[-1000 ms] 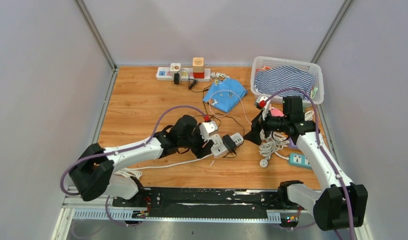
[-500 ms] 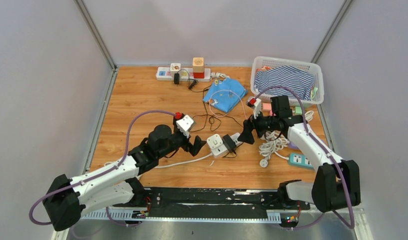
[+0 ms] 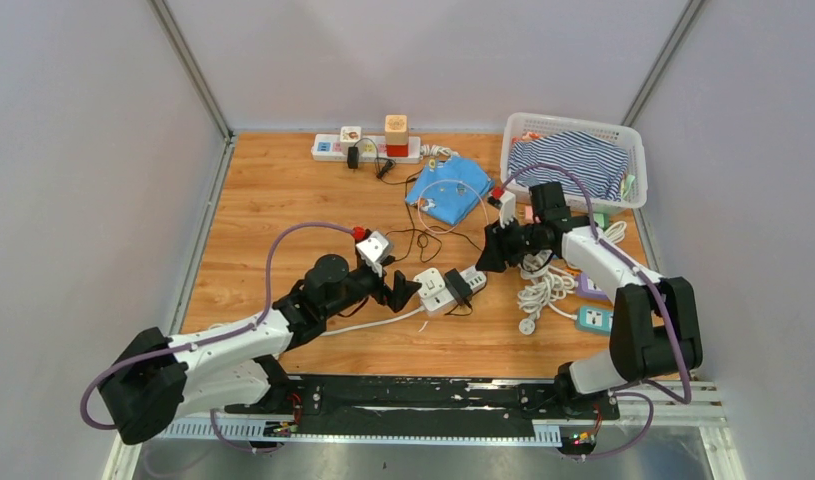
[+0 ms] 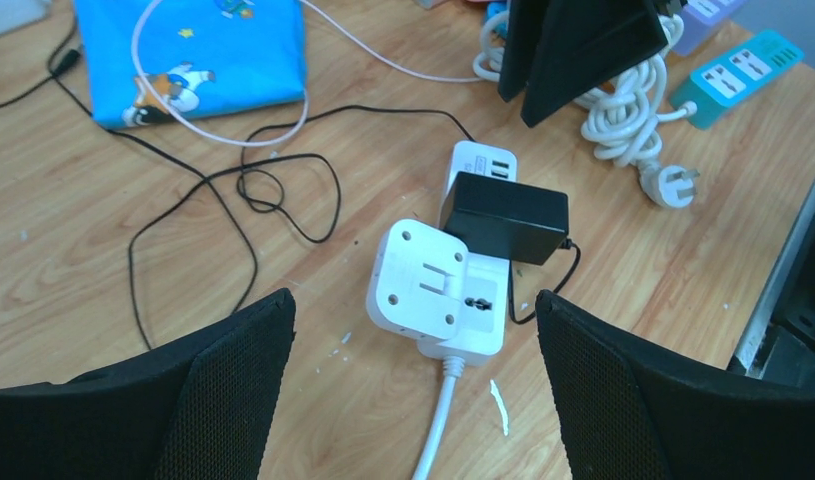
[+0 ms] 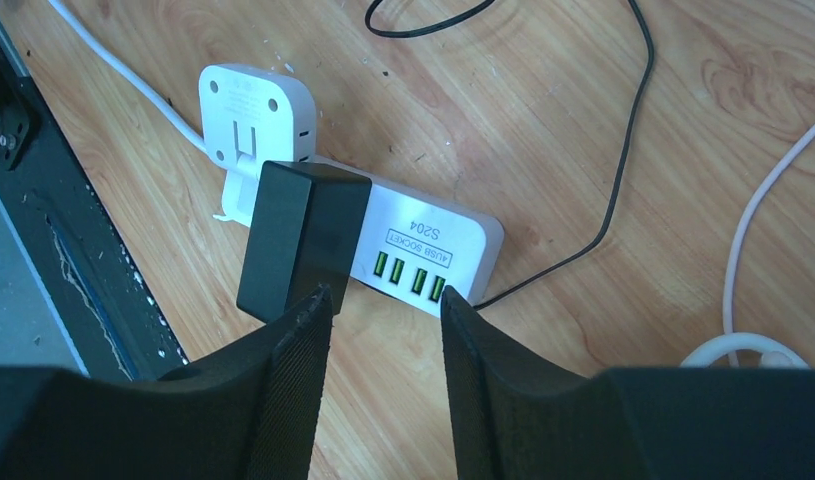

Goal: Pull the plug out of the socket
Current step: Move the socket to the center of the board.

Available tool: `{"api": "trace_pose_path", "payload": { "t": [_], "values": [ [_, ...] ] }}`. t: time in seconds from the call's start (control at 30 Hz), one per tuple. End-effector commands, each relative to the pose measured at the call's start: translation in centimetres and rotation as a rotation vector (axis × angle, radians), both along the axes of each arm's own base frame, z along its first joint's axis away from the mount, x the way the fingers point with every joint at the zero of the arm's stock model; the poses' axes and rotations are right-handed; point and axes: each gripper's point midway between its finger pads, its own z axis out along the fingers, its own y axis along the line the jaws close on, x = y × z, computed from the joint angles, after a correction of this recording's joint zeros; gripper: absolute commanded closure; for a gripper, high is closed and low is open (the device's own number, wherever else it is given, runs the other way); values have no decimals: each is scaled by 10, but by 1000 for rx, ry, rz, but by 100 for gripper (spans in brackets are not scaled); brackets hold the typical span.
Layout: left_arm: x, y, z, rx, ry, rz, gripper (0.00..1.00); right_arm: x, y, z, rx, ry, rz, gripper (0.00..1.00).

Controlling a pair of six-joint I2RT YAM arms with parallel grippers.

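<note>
We look down on a wooden table [image 3: 283,210] boxed in by grey walls. Near its right edge lies a teal strip [image 3: 595,320], and just beyond it a coiled white cable [image 3: 541,290].

Mid-table, the left gripper [image 3: 401,290] hovers just left of the socket [image 3: 474,276]. Its fingers [image 4: 233,390] are spread wide and hold nothing. The socket is a white strip lying flat on the wood, its lead running toward the near edge. A square white adapter [image 4: 420,278] sits on its near end. The plug [image 4: 504,217], a black block, is seated in the socket right beside that adapter, with USB ports showing at the far end.

The right gripper [image 3: 486,255] comes in from the socket's far right side. In the right wrist view its fingers [image 5: 293,380] stand a narrow gap apart, empty, with one tip just at the plug's edge; we cannot tell whether it touches.

A thin black cord [image 3: 423,240] loops past the socket. Further back lies a blue cloth [image 3: 451,185], and to its right a white basket [image 3: 573,122] holds a striped cloth [image 3: 568,160]. Along the far wall rests another strip [image 3: 328,148] bearing an orange block [image 3: 396,133].
</note>
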Motion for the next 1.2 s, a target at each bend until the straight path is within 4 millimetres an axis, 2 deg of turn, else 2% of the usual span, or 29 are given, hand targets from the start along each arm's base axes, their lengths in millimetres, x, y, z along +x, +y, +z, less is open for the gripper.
{"api": "trace_pose_path", "payload": {
  "t": [0.0,0.07,0.3,0.6,0.9,1.17],
  "values": [
    [1,-12,2,-68,-12,-55,8,-3,8,3,30,40,25,56],
    [4,-13,-2,-91,8,-71,1,-6,12,1,50,70,43,58],
    [16,-18,-20,-107,55,-77,0,-13,18,-14,53,155,85,60],
    [18,-26,-42,-74,103,-105,8,-10,16,-22,8,151,84,58],
    [32,-26,-55,-81,175,-94,15,-8,16,-32,-11,192,74,60],
    [24,-39,-63,-101,256,-165,16,-9,16,-43,-25,252,75,66]
  ]
}}
